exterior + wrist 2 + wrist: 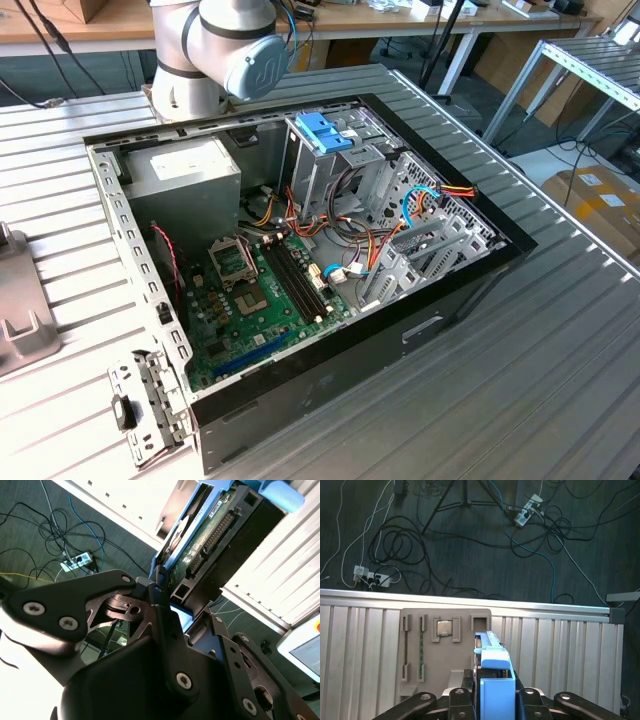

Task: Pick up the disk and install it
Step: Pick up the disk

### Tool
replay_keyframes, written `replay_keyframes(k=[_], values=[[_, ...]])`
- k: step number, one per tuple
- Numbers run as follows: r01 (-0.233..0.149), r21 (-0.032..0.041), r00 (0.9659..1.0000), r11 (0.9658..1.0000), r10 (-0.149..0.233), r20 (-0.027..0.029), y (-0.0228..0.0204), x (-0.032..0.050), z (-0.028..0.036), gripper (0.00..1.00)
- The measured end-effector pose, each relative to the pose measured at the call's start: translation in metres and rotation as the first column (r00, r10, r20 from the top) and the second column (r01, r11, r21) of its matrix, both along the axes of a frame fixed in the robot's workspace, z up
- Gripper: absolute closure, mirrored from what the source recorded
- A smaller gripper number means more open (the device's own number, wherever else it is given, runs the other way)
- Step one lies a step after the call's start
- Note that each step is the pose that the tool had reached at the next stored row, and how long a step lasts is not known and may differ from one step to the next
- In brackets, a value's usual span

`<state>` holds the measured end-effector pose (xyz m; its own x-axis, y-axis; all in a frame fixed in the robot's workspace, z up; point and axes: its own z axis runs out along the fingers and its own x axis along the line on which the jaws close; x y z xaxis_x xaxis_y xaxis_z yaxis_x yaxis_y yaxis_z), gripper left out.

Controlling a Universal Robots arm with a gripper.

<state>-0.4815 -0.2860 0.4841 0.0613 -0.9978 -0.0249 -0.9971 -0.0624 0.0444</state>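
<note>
- Gripper (pixel 495 700): black, two-fingered. It was closed on the disk, with one finger on each side of it.
- Disk (pixel 492 655): it was clamped in the gripper, edge-on in the first wrist view, and carried over the ribbed metal table (pixel 560 380) just beside a grey fixture plate (pixel 445 680).
- Blue rail (pixel 280 492): plastic, running along the disk's edge.
- Circuit board (pixel 200 542): green and bare on one face of the disk, with a dark connector (pixel 220 527) along it.
- Handling, as I judged it: the disk was stiff and dense for its size, with smooth metal flanks that could slip under a light pinch. The exposed board and connector pins looked fragile. The metal sides or the rails were the safest places to hold it, never the board face.
- Processor chip (pixel 445 628): it was seated in a recess of the fixture plate.
- Computer case (pixel 420 330): it lay open in the middle of the exterior view.
- Drive cage (pixel 325 130): upright with a blue top, in the upper middle of the exterior view.
- Power supply (pixel 185 170): a grey box toward the exterior view's left of the cage.
- Motherboard (pixel 265 290): green, in the lower middle of the case.
- Arm (pixel 225 45): its pale joint stood at the top edge of the exterior view.
- Power strip (pixel 370 575): it lay on the dark floor among loose cables.
</note>
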Motion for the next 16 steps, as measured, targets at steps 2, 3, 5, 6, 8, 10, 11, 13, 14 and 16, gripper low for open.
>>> replay_keyframes(k=[2,3,5,6,8,10,11,13,14,16], values=[[0.0,0.0,1.0,1.0,0.0,0.0001,0.0,0.001,0.0,0.63],[0.0,0.0,1.0,1.0,0.0,0.0001,0.0,0.0015,-0.0001,0.63],[0.0,0.0,1.0,1.0,0.0,0.0,0.0,0.0038,0.0,0.63],[0.0,0.0,1.0,1.0,0.0,0.0001,0.0,0.0044,0.0,0.63],[0.0,0.0,1.0,1.0,0.0,-0.0001,0.0,0.0056,0.0,0.63],[0.0,0.0,1.0,1.0,0.0,0.0,0.0,0.0069,0.0,0.63],[0.0,0.0,1.0,1.0,0.0,0.0,0.0,0.0075,0.0,0.63],[0.0,0.0,1.0,1.0,0.0,0.0,0.0,0.0089,0.0,0.63],[0.0,0.0,1.0,1.0,0.0,0.0,0.0,0.0097,0.0,0.63],[0.0,0.0,1.0,1.0,0.0,0.0001,0.0,0.0112,0.0,0.63]])
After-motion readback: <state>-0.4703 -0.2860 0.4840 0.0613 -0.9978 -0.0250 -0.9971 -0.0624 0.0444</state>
